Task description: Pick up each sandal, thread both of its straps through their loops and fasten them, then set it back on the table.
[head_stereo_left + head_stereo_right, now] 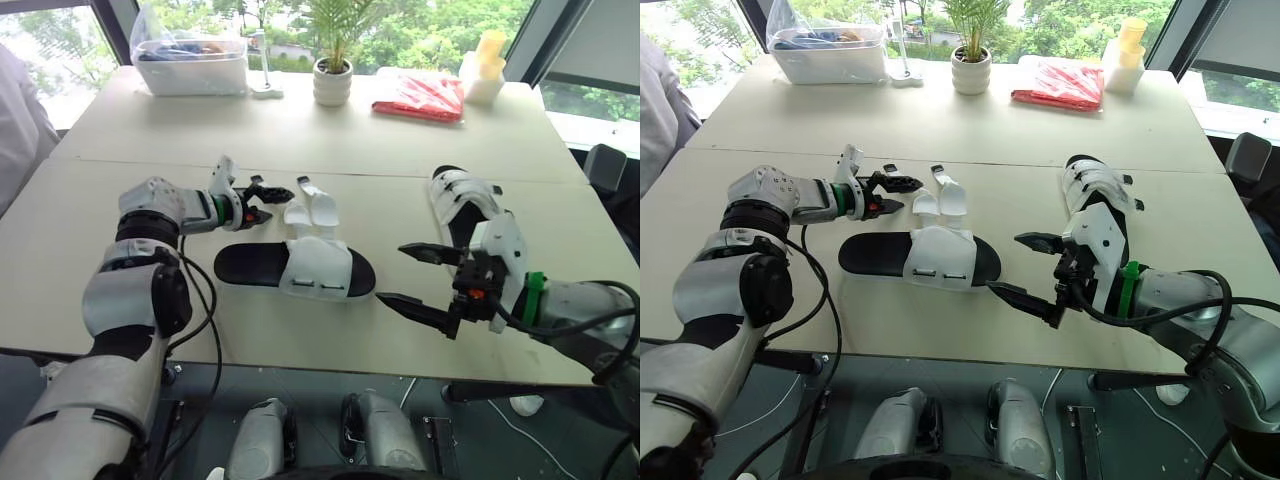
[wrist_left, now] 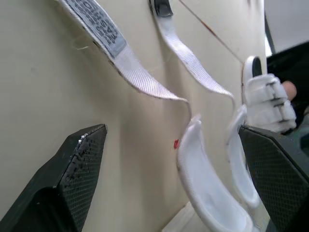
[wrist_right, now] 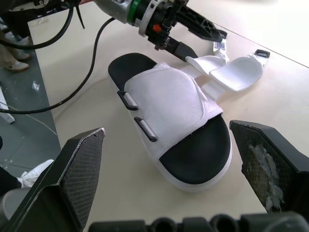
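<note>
Fingers spread wide on both sides, left gripper (image 1: pixel 270 200) at the loose straps (image 1: pixel 310 208), right gripper (image 1: pixel 392 272) beside the sandal (image 1: pixel 315 268) flat on the bench (image 1: pixel 300 130); pinching floppy webbing could slip or drag it.

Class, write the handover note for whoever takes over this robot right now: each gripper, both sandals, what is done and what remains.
Left gripper: open, empty, at the ends of the loose straps.
Right gripper: open, empty, just off the near sandal's right end.
Near sandal: flat on the table, both straps unthreaded and lying out behind it.
Far sandal: on the table beside the right arm; its straps look closed, not certain.
Left to do: lift the near sandal, thread and fasten both straps, set it down, then check the far one.
</note>
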Motion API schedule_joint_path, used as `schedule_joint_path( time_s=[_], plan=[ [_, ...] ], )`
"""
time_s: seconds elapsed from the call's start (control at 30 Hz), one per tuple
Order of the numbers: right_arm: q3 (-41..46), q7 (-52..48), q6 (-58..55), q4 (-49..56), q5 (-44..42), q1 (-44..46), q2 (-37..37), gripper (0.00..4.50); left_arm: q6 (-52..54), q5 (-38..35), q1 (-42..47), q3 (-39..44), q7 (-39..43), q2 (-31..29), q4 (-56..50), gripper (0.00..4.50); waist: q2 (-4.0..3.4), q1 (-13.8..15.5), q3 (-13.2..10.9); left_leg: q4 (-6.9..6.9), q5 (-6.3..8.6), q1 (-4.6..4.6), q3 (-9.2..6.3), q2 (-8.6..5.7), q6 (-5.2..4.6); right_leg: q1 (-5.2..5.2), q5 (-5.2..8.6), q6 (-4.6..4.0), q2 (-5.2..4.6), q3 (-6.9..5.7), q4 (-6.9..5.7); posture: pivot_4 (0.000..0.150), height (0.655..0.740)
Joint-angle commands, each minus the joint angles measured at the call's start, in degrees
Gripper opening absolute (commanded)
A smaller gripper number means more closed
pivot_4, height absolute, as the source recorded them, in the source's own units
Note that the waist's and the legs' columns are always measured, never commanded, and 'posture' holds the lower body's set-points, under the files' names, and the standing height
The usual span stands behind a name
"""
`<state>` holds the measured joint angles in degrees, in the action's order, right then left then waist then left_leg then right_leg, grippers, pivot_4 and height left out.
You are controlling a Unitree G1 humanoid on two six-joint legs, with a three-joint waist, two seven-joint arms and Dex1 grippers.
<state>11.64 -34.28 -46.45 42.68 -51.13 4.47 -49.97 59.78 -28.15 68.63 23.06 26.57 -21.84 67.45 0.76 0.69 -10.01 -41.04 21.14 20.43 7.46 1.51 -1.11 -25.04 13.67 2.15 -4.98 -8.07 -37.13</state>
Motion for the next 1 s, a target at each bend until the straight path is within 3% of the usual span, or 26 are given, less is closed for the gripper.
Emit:
schedule_joint_path(
  time_s=[0.03, 0.13, 0.23, 0.33, 0.53, 0.77, 1.0],
  plan=[
    [2.24, 0.6, 0.33, 1.92, -1.25, -0.51, 0.21, 4.5, -3.44, -1.1, 0.84, 3.66, -5.42, 0.76, 1.95, 4.48, 0.01, -0.04, 0.0, -0.01, 0.0, -0.04, 0.0, 0.0, 0.0, 0.04, 0.0, 0.0, 0.0, 0.0, 0.0, 0.15, 0.7288],
    [1.62, 0.89, 0.55, 1.87, -1.23, -0.18, 0.44, 4.5, -10.92, -4.22, 0.81, 9.55, -14.96, 4.01, 4.48, 4.48, 0.0, 0.08, 0.02, -0.01, 0.0, -0.13, -0.01, 0.0, 0.0, 0.13, 0.0, 0.0, -0.02, 0.0, -0.01, 0.15, 0.7288],
    [1.25, 0.74, 0.68, 1.78, -1.27, 0.52, 0.33, 4.5, -14.46, -5.99, 1.06, 12.77, -18.92, 5.6, 5.43, 4.48, 0.02, 0.07, 0.04, -0.02, 0.0, -0.18, -0.01, -0.02, 0.0, 0.18, -0.01, 0.01, -0.06, 0.0, -0.02, 0.15, 0.7288],
    [1.37, 0.8, 0.59, 1.61, -1.66, 1.46, 0.27, 4.5, -15.92, -6.81, 1.78, 13.95, -18.92, 6.62, 5.8, 3.28, 0.01, 0.05, 0.04, -0.01, -0.01, -0.17, -0.01, -0.01, 0.01, 0.18, -0.01, 0.01, -0.04, -0.02, -0.02, 0.15, 0.7288],
    [1.85, 2.49, 0.63, 0.94, -1.47, 3.14, 0.8, 4.5, -18.04, -5.89, 2.1, 13.41, -19.41, 7.22, 6.4, 0.21, 0.03, -0.01, 0.03, 0.01, -0.01, -0.07, -0.02, -0.01, 0.02, 0.13, -0.01, 0.01, 0.02, -0.08, 0.04, 0.15, 0.7288],
    [2.07, 3.5, 0.45, 0.7, -1.88, 3.55, 1.02, 4.5, -19.63, -4.24, 2.04, 11.56, -14.91, 6.04, 5.79, 0.1, 0.03, -0.05, 0.03, 0.03, -0.01, -0.07, -0.02, -0.01, 0.03, 0.13, -0.01, 0.02, 0.05, -0.08, 0.05, 0.15, 0.7288],
    [1.59, 3.8, 0.33, 1.01, -1.76, 2.92, 1.09, 4.5, -27.44, 6.61, 2.54, -4.97, 17.06, 3.56, -0.99, 0.1, 0.03, -0.1, 0.03, 0.03, -0.02, -0.04, 0.08, 0.0, 0.04, 0.11, -0.01, 0.02, 0.28, -0.12, 0.08, 0.15, 0.7288]
  ],
)
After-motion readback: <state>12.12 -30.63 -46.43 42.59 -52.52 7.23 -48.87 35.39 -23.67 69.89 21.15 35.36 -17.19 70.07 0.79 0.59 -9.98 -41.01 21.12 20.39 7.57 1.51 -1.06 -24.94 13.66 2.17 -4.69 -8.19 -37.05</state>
